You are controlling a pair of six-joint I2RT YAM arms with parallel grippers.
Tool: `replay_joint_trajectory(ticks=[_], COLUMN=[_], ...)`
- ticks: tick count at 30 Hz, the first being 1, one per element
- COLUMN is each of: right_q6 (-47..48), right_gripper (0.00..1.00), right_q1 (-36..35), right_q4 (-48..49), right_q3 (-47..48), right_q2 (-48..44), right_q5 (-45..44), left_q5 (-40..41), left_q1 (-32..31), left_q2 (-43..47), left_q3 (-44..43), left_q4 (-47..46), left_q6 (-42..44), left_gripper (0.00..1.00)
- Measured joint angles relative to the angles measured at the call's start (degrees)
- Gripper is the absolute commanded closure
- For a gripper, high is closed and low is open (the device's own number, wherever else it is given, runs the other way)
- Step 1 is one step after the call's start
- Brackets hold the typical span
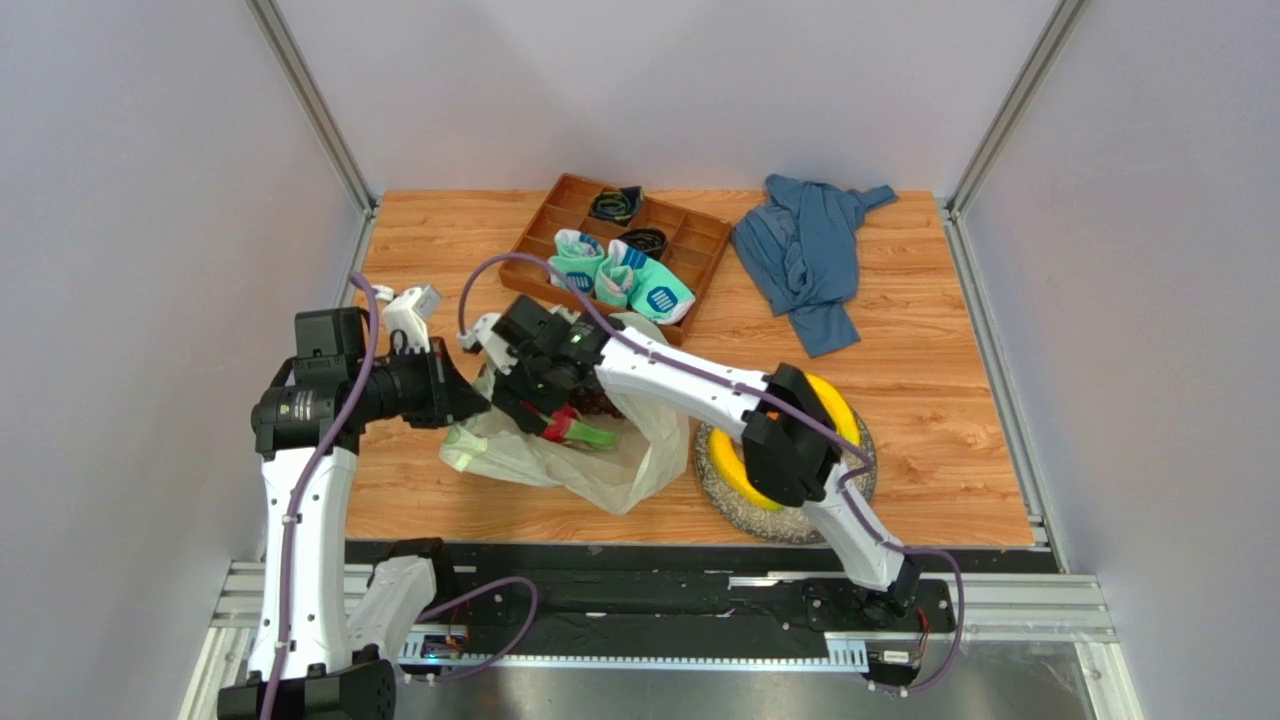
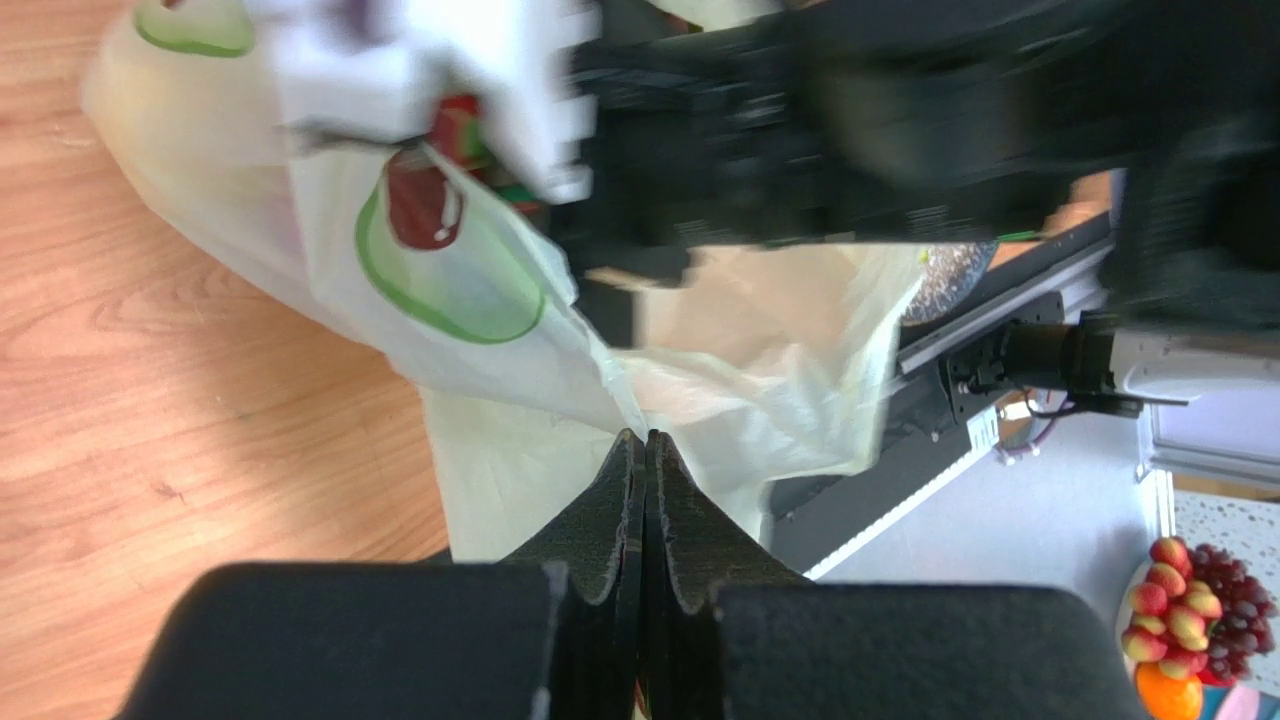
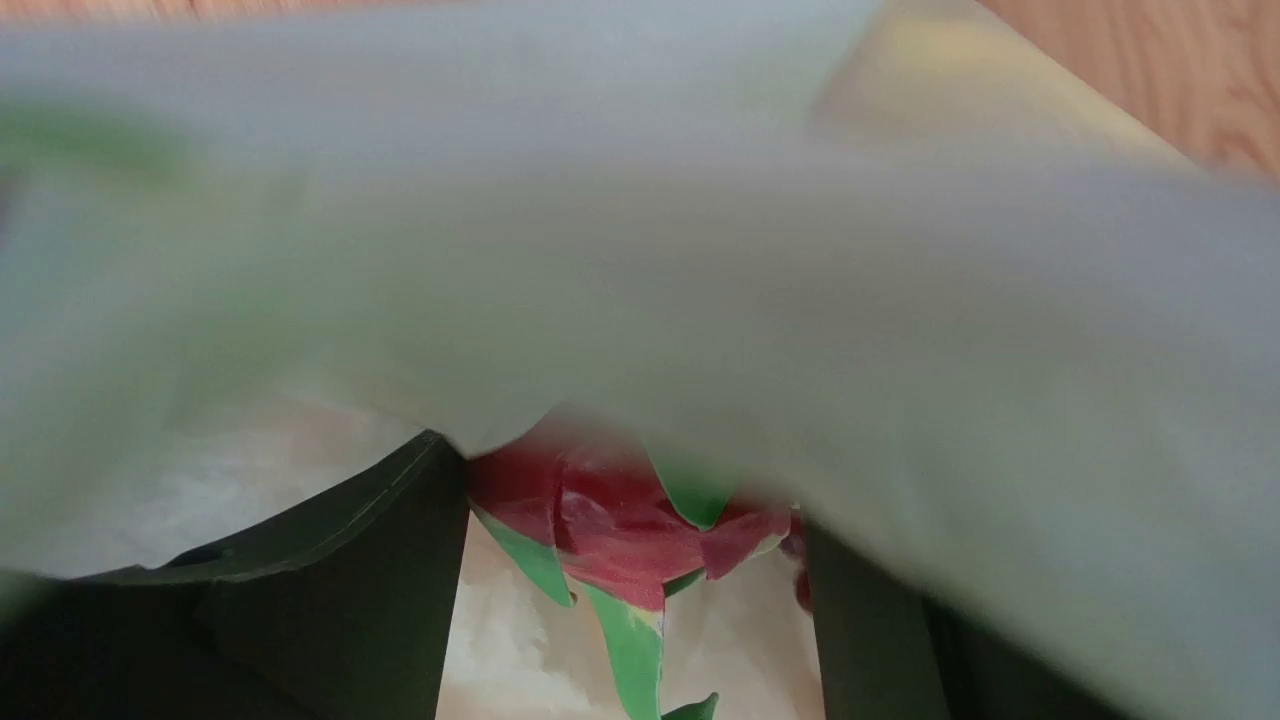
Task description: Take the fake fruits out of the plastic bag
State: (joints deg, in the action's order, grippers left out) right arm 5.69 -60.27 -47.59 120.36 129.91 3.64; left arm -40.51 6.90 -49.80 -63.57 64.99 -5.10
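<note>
one dragon fruit (image 3: 609, 533) sits between spread fingers (image 3: 346, 585) of right hand (image 3: 631, 503), lower middle of frame, grip unclear; left hand (image 2: 646, 458) pinched shut on plastic bag (image 2: 781, 375) edge.

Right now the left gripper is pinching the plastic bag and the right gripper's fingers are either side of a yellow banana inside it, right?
Not a banana: the right wrist view shows the right gripper straddling the pink dragon fruit inside the plastic bag. The left gripper is indeed pinching the bag.
</note>
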Motion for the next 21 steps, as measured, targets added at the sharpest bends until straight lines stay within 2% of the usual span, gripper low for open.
replay_joint_trajectory(ticks=[6, 12, 16, 21], right_q6=[1.33, 2.14, 2.78, 5.90], right_gripper=[0.75, 0.76, 0.75, 0.75], right_q1=[5.68, 8.31, 7.43, 7.10], right_q4=[-3.17, -2.93, -2.34, -1.77], right_q3=[-7.89, -10.27, -10.80, -7.91], right_q2=[-15.41, -26.75, -26.69, -18.86], right_q5=[6.86, 12.15, 9.42, 3.21], left_q5=[-0.39, 0.13, 0.15, -2.69], left_q1=[0.00, 0.00, 0.00, 0.02], left_q2=[-3.72, -7.19, -10.40, -10.08], left_q3=[0.11, -0.42, -4.79, -10.73], left_q4=[-4.81, -7.48, -7.85, -12.44], left_q6=[-1.44, -2.34, -2.49, -4.85], left_gripper=[1.00, 1.00, 1.00, 1.00])
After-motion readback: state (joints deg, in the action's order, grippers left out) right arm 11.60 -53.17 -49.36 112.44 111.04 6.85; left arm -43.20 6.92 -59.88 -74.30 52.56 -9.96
